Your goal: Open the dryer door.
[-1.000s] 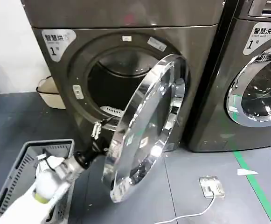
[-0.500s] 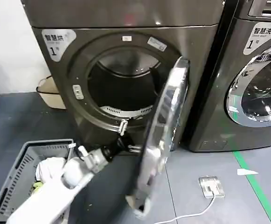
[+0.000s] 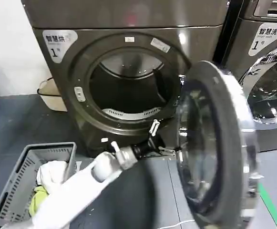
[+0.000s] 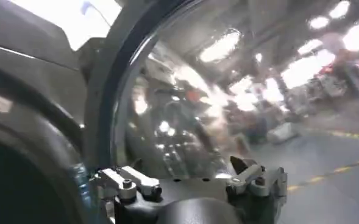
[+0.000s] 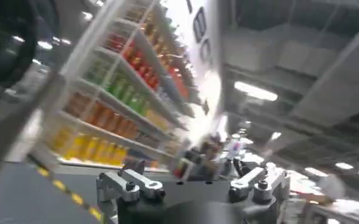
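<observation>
In the head view, the dryer door point(image 3: 214, 148) is seen swung well out from the drum opening point(image 3: 126, 90) on its right-hand hinge, its inner face turned toward the robot's left. The left gripper point(image 3: 163, 143) is reached in against the inner side of the door, at about mid-height, with its fingers spread and nothing clamped between them. One risk is judged from this — with only a push contact, the fingers could slide off the curved glass and the door could swing back toward the opening. A second is that the door, if driven further, could strike the neighbouring machine point(image 3: 267, 71), which stands just beside the hinge. By count: two machines, one open door, one laundry basket point(image 3: 14, 176) with clothes in it, one pale tub point(image 3: 50, 93) by the wall.

In the left wrist view, the left gripper point(image 4: 191, 182) is shown with its two fingers set wide apart, and the bulged glass of the dryer door point(image 4: 185, 109) lies directly ahead of them; whether metal touches glass cannot be told.

In the right wrist view, the right gripper point(image 5: 191, 185) is held open and empty, pointed away from the dryer toward shelving point(image 5: 118, 91) — one rack of several tiers, stocked with coloured goods.
</observation>
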Controlling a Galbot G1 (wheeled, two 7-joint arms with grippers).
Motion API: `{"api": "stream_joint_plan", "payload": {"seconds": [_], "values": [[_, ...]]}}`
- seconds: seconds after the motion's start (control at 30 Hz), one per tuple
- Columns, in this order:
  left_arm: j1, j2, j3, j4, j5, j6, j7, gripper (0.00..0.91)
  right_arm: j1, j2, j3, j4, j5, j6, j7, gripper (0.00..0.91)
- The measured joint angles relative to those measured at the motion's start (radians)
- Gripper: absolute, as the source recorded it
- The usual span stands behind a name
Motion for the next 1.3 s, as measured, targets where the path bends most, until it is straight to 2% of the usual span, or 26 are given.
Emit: {"api": "stream_joint_plan", "payload": {"seconds": [0.27,0.57,0.87,1.0,1.3], "values": [[-0.093,-0.098,0.087,0.088,0.003,0.002,-0.002,0.907,0.017,0.0,0.104,-0.05,-0.053,0.017,0.027,0.907],[-0.16,-0.199,0.135,0.169,0.016,0.011,-0.011,0.907,0.026,0.0,0.209,-0.153,-0.131,0.026,0.051,0.907],[-0.206,-0.285,0.142,0.238,0.026,0.021,-0.014,0.907,0.0,-0.007,0.272,-0.256,-0.134,0.046,0.037,0.907],[-0.216,-0.304,0.142,0.258,0.026,0.021,-0.014,0.907,0.001,-0.052,0.278,-0.267,-0.136,0.041,0.026,0.907],[-0.216,-0.302,0.141,0.259,0.023,0.017,-0.014,0.907,0.004,-0.083,0.275,-0.283,-0.137,0.039,0.018,0.907]]}}
